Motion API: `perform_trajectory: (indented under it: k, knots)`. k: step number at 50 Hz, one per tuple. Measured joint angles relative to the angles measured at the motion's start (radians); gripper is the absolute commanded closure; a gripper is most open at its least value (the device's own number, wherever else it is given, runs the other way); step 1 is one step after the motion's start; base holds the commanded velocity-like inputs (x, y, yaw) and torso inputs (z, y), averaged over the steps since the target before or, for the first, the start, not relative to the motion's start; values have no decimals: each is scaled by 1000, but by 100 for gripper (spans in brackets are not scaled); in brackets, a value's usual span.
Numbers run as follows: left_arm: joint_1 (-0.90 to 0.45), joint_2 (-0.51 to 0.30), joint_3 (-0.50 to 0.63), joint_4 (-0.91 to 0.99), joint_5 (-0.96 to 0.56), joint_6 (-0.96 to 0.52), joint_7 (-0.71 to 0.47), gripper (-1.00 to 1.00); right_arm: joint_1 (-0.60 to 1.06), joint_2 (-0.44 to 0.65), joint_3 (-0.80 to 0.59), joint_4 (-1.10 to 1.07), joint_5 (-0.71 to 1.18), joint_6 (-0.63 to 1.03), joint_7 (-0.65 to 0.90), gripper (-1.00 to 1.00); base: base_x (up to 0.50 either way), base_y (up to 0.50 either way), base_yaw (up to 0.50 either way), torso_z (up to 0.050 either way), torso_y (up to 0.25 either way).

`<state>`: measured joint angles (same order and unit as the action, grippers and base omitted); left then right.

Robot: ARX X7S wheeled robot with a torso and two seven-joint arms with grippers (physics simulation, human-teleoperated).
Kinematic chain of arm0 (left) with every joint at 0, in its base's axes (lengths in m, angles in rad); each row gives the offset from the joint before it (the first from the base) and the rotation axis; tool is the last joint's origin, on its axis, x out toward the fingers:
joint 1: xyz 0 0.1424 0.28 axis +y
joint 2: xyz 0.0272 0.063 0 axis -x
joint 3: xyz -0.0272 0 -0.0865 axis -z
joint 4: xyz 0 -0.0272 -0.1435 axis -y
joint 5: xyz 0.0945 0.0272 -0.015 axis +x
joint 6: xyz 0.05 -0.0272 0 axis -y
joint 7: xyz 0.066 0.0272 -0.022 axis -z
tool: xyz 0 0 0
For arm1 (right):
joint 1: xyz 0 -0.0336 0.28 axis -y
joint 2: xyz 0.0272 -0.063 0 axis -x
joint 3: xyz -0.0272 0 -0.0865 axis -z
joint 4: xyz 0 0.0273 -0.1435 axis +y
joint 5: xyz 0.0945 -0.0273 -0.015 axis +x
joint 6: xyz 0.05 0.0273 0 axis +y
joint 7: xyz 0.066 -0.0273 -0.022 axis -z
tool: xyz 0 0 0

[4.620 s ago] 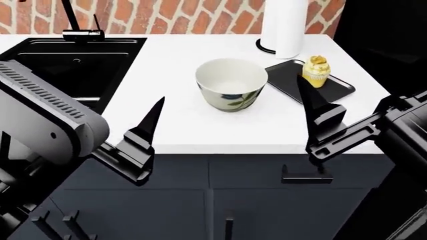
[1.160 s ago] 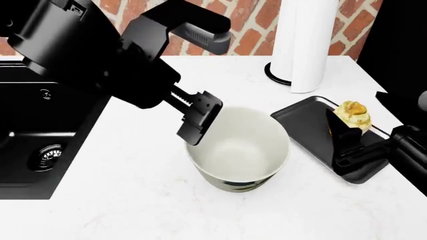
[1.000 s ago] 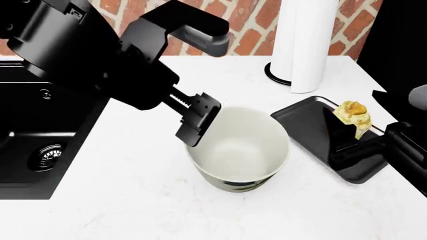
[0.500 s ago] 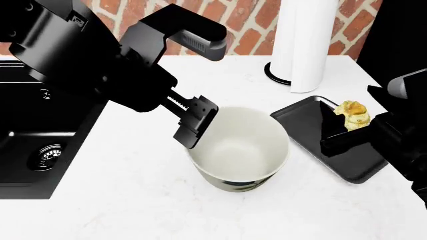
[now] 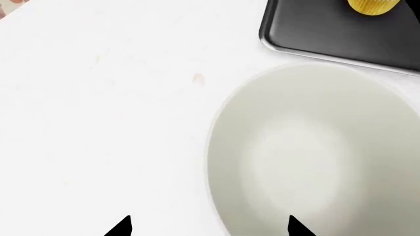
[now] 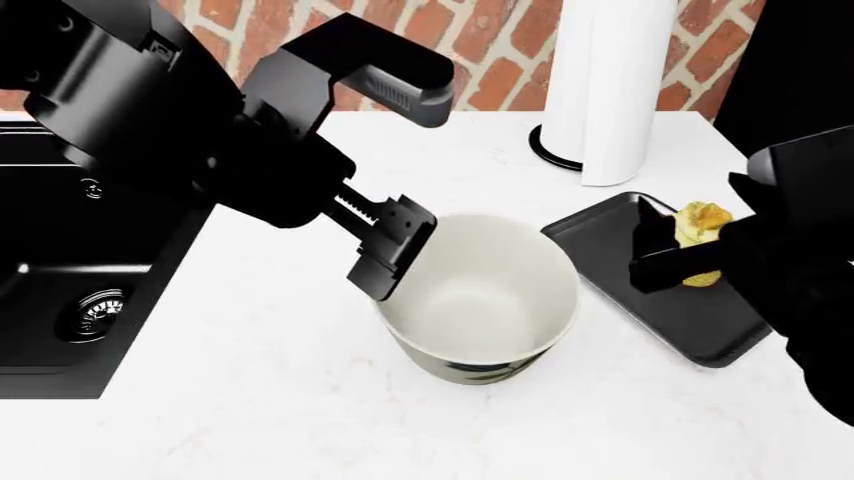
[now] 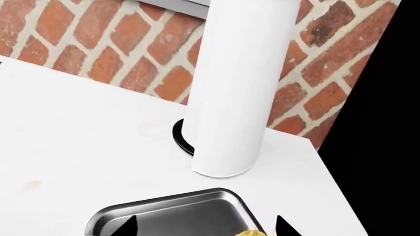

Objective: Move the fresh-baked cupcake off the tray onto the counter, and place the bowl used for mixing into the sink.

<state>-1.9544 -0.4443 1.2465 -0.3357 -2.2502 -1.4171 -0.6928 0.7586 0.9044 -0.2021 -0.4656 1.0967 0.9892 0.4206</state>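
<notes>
A: Cupcake?
B: Small cupcake with cream-yellow frosting and a golden-brown lump (image 6: pixel 703 222) sits on the flat black rounded-corner tray (image 6: pixel 607 245), right of centre in the head view, partly hidden by the right arm. In the left wrist view its yellow pleated wrapper (image 5: pixel 372 5) shows at the top right edge, on the tray (image 5: pixel 315 29).
A: Bowl?
B: Large deep round bowl, off-white inside (image 6: pixel 487 290), upright on the smooth white marbled counter (image 6: pixel 267 400), centre frame, just left of the tray, not touching it as far as I can see. It fills the lower right of the left wrist view (image 5: pixel 315 157).
A: Sink?
B: Matte black rectangular basin with round metal drain (image 6: pixel 80 300), left edge of the head view, well apart from the bowl.
A: Left gripper?
B: Left gripper (image 6: pixel 387 250) is at the bowl's left rim. Fingertips spread wide in the wrist view, one (image 5: pixel 121 227) over the counter, the other over the bowl's inside. Nothing grasped.
A: Right gripper?
B: Right gripper (image 6: pixel 667 255) is at the cupcake over the tray. Tips apart in the right wrist view, cupcake top (image 7: pixel 253 233) between them; contact not discernible.
A: Other stuff?
B: Tall white paper-towel roll (image 6: pixel 607 80) behind the tray, against the red brick wall (image 6: pixel 494 50).
</notes>
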Motion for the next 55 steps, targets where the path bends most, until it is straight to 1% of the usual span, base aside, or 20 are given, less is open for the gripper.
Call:
perform_trajectory:
  k: [24, 55]
  knots:
    - [-4, -2, 11, 5, 17, 8, 20, -100, -6, -34, -30, 99, -71, -14, 34, -100, 0, 0, 0, 0, 0]
    - [-9, -5, 25, 16, 31, 20, 40, -100, -36, -75, -7, 197, -72, -63, 34, -100, 0, 0, 0, 0, 0]
